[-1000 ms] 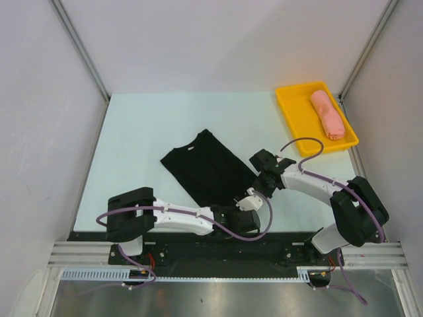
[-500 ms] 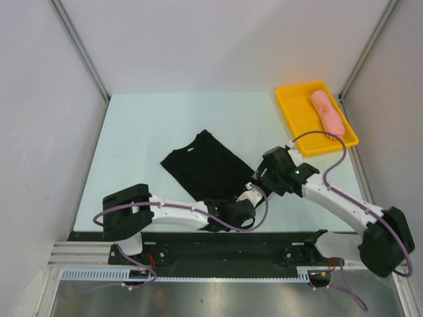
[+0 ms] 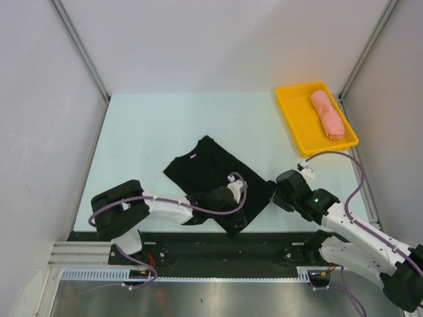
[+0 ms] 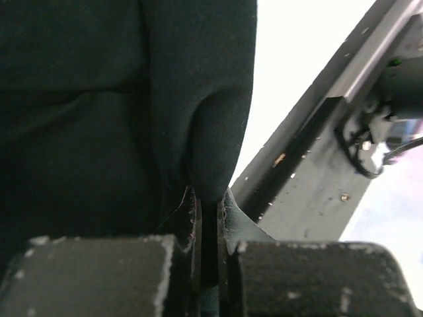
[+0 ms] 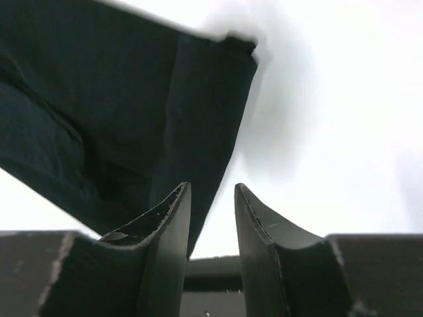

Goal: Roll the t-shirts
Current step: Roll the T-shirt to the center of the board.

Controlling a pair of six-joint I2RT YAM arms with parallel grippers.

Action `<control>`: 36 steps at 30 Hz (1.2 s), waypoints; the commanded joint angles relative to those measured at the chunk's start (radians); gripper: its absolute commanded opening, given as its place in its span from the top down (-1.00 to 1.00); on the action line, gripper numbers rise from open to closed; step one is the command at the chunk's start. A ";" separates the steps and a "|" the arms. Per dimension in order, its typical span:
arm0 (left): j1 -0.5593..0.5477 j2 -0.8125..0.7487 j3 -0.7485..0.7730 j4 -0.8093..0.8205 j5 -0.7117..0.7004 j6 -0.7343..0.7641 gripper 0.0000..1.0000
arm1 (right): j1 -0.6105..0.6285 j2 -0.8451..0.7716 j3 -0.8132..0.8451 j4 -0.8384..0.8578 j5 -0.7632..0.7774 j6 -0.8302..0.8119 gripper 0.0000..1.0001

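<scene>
The black t-shirt (image 3: 205,175) lies flat near the table's front edge, collar toward the back left. It fills the left of the left wrist view (image 4: 99,112) and the upper left of the right wrist view (image 5: 119,112). My left gripper (image 3: 231,216) (image 4: 210,198) is shut on a raised fold of the shirt's near edge. My right gripper (image 3: 279,193) (image 5: 211,188) is open and empty, low at the shirt's right corner, its left finger (image 5: 168,218) over the cloth edge. The salmon-pink rolled t-shirt (image 3: 328,114) lies in the tray.
The yellow tray (image 3: 293,109) stands at the back right corner. The table's front edge and a dark metal rail (image 4: 317,172) run close beside my left gripper. Grey walls close the table on both sides and at the back.
My left gripper moved slightly toward the front edge with the shirt's fold, and the shirt spread to the right. My right gripper drew back toward the near right, off the shirt.
</scene>
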 commanded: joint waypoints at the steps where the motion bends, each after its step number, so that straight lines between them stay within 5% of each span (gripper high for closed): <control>1: 0.043 -0.029 -0.074 0.095 0.158 -0.113 1.00 | 0.077 0.047 -0.005 0.059 0.034 0.052 0.28; 14: 0.148 -0.029 -0.126 0.121 0.263 -0.150 0.85 | 0.095 0.302 0.053 0.245 0.000 0.045 0.29; 26: 0.156 -0.130 -0.037 -0.097 0.175 -0.032 -0.09 | 0.071 0.411 0.138 0.242 -0.029 0.033 0.29; 27: 0.156 -0.155 -0.017 -0.123 0.161 -0.021 -0.41 | 0.066 0.426 0.142 0.242 -0.033 0.033 0.29; 28: 0.156 -0.167 -0.006 -0.175 0.123 -0.008 -0.99 | 0.062 0.432 0.152 0.243 -0.037 0.032 0.28; 36: 0.139 -0.296 0.095 -0.405 -0.097 0.100 -0.99 | 0.023 0.504 0.204 0.239 -0.070 0.027 0.30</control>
